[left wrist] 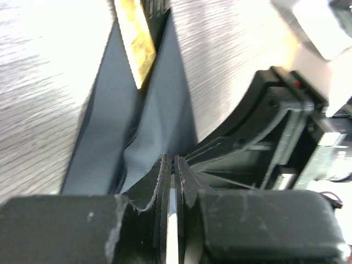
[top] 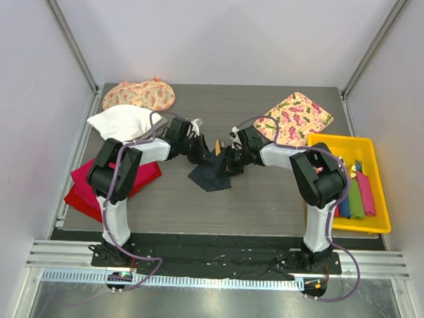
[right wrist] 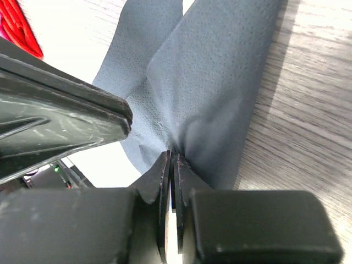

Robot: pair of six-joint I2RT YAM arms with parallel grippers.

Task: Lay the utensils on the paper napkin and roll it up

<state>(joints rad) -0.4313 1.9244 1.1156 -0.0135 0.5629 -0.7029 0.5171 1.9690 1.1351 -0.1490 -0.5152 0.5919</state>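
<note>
The dark paper napkin (top: 210, 176) lies crumpled at the table's middle between both arms. A tan-orange utensil (top: 218, 144) pokes out at its far edge. In the left wrist view that utensil (left wrist: 137, 38) lies in a fold of the napkin (left wrist: 159, 121). My left gripper (top: 204, 156) (left wrist: 171, 159) has its jaws a hair apart, with the napkin lying beneath the tips. My right gripper (top: 228, 162) (right wrist: 172, 154) is shut on a pinch of the napkin (right wrist: 209, 82). The two grippers almost touch each other.
A yellow tray (top: 339, 140) with rolled coloured cloths (top: 362, 194) stands at the right edge. Floral cloths lie at the back right (top: 298, 117) and back left (top: 139, 96). A white cloth (top: 125, 121) and a red cloth (top: 84, 188) lie at the left.
</note>
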